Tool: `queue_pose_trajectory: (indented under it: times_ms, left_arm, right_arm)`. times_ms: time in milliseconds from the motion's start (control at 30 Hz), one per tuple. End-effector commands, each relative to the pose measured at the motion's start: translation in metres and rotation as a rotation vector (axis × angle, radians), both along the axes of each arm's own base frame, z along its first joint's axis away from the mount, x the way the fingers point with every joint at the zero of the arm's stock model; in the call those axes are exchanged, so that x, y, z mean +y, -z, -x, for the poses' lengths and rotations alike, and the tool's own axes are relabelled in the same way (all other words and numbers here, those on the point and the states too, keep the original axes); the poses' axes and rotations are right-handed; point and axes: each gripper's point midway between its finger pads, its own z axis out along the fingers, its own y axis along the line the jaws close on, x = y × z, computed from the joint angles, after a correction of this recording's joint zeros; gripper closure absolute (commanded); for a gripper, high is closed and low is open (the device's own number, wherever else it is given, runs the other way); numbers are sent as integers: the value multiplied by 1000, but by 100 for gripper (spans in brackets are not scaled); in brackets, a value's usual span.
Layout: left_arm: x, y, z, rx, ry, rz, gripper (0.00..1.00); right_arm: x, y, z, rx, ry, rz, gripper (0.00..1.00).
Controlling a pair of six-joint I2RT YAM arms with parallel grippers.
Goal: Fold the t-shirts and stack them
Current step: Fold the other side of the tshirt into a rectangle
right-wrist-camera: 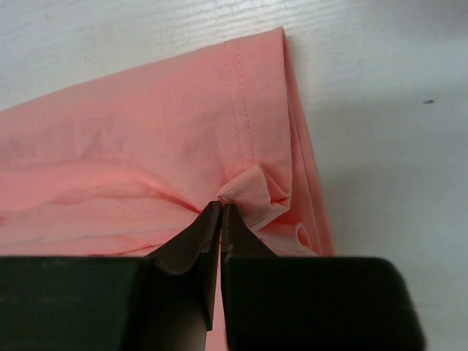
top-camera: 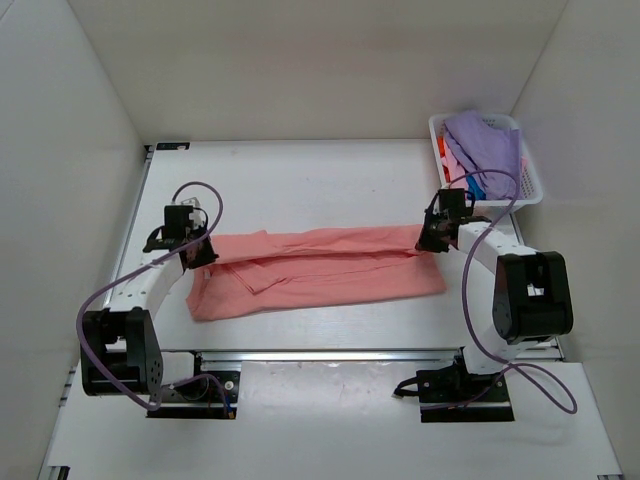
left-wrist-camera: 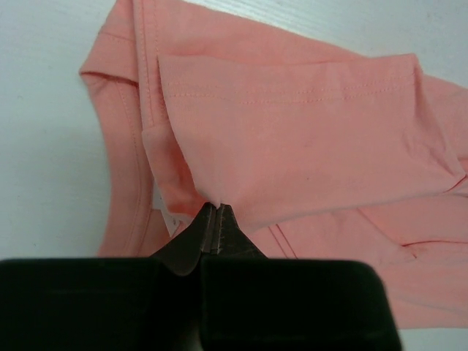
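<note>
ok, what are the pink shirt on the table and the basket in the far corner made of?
Salmon-pink t-shirt: probably soft knit cotton with a matte finish. It creases, bunches where pinched, and shows double-stitched hems.
White basket: likely moulded plastic, smooth, with a rigid rim and what look like slotted walls. It is small in the top view, so this is less certain.

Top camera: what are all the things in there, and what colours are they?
salmon-pink t-shirt: one, salmon-pink, lying long across the middle of the table.
heaped t-shirts: number unclear, lavender-purple on top with pink, blue and orange-red bits, in the basket.
basket: one, white, far right corner of the table.
table: one, white, under everything.
left gripper: one, black, shut on the salmon-pink t-shirt's left end.
right gripper: one, black, shut on its right end.
</note>
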Motion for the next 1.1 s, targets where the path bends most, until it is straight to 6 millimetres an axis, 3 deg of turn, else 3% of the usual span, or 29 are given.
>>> queue_pose_trajectory:
  times_ms: [0, 367, 567, 733, 867, 967, 1000, 1067]
  left_arm:
    - [-1, -11, -1, -63, -20, 9, 100]
    - [0, -6, 16, -71, -26, 5, 100]
    - [1, -7, 16, -83, -26, 0, 100]
    - [1, -1, 23, -53, -32, 5, 100]
    - [3, 2, 30, -47, -68, 1, 99]
    - [0, -2, 35, -68, -99, 41, 91]
    - [-10, -5, 37, -82, -76, 60, 81]
    - [-17, -15, 39, -135, -72, 79, 78]
  right_arm:
    - [-2, -17, -10, -86, -9, -7, 100]
    - [-14, -2, 1, -66, 12, -8, 100]
    - [-15, -13, -2, -92, 14, -8, 100]
    - [-18, -7, 5, -63, 25, 3, 100]
    - [-18, -2, 22, -14, 32, 18, 100]
    - [-21, 0, 32, 5, 37, 40, 90]
    - [-24, 3, 36, 18, 47, 46, 84]
    - [-22, -4, 34, -6, 41, 34, 69]
